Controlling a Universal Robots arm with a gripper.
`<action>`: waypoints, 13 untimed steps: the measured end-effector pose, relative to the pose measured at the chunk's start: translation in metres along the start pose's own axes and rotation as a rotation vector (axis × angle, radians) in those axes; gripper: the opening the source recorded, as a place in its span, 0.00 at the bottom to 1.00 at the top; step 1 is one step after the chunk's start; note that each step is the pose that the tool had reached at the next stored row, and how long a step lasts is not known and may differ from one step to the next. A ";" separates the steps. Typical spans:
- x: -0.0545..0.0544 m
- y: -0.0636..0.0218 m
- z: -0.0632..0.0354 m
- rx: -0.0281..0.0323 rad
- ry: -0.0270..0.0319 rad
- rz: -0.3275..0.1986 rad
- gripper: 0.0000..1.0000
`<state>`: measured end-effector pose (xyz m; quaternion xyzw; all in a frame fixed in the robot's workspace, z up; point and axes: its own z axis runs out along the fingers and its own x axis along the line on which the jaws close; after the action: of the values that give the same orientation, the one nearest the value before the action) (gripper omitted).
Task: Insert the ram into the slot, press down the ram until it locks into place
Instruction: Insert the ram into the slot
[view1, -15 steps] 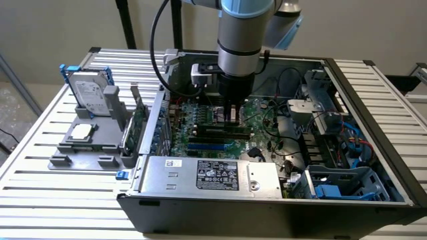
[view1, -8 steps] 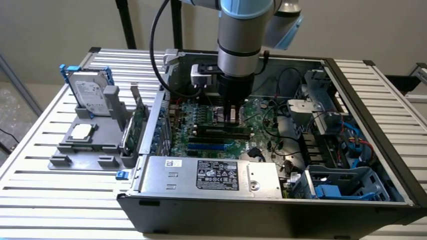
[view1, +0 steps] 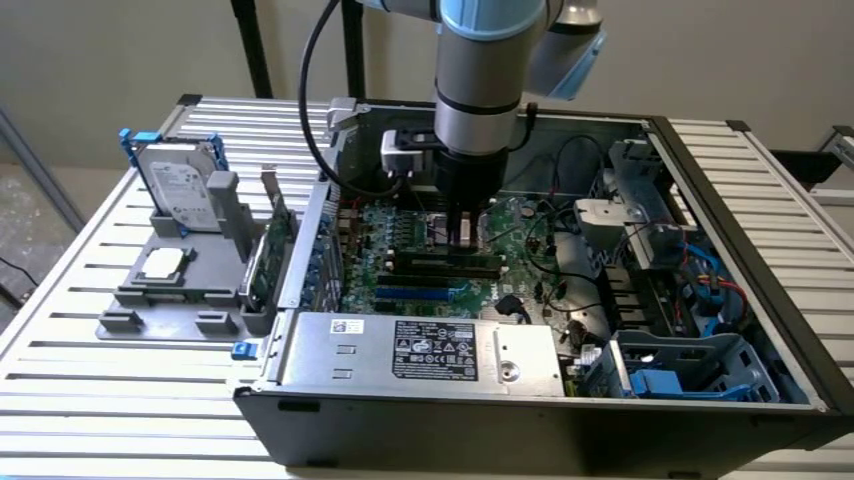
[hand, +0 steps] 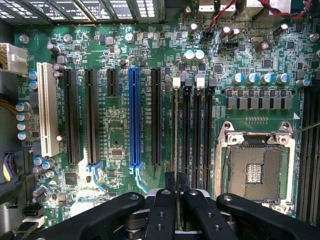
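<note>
- We judge the ram (hand: 175, 131) light, stiff and fragile, best held by its bare top edge, clear of chips and contacts.
- It stands on edge in the slot (hand: 176, 83), the black one farthest from the processor socket (hand: 255, 170).
- The gripper (hand: 176, 184) sits directly over it, slightly toward the exterior view's right of the stick's middle.
- Its fingers are drawn close, the ram's edge running toward the thin gap; they are not pinching it.
</note>
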<state>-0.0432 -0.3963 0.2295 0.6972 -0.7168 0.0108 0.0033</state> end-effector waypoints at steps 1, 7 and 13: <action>0.000 0.0000 0.0001 0.0002 0.0001 0.000 0.13; 0.000 0.0000 0.0010 0.0005 0.0001 0.000 0.13; 0.000 0.0007 0.0013 0.0010 -0.0003 0.000 0.13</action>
<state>-0.0439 -0.3963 0.2282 0.6972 -0.7168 0.0110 0.0029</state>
